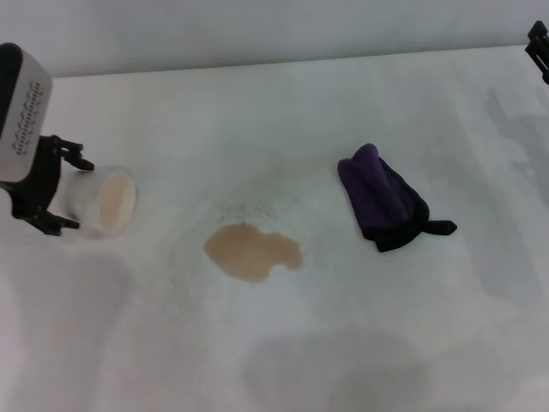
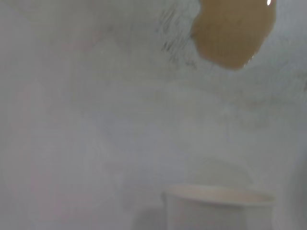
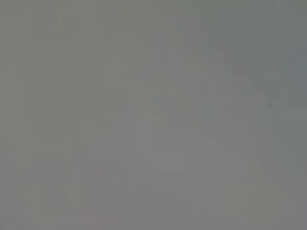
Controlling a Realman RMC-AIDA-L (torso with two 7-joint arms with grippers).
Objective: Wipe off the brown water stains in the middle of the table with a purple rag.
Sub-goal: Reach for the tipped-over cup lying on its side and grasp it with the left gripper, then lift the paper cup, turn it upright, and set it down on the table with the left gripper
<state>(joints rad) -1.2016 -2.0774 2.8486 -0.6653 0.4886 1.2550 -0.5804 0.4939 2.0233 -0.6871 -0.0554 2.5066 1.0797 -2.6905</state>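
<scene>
The stain [image 1: 252, 251] lies near the middle of the surface [image 1: 403, 343], a tan lobed blotch, untouched. The rag [image 1: 384, 200] sits bunched to its right and slightly farther back, well apart from it, with a black tail pointing right. Nothing holds the rag.

The left gripper [image 1: 51, 187] is at the far left, open at a paper cup [image 1: 103, 202] lying tipped with its mouth toward the stain. The left wrist view shows the cup's rim [image 2: 219, 195] close by and the stain [image 2: 233, 32] beyond it. The right gripper [image 1: 539, 50] barely shows at the far right edge; I cannot tell whether it is apart or together. Its wrist view shows only blank grey.

Wiping has not begun; the rag must be picked up first, likely by the right arm.

Risks, as I judge them:
- Any liquid left in the tipped cup could spill and enlarge the stain.
- A pinch on the loose tail alone would leave the rag dangling, so it smears rather than wipes.
- A light pass may only spread the liquid.
</scene>
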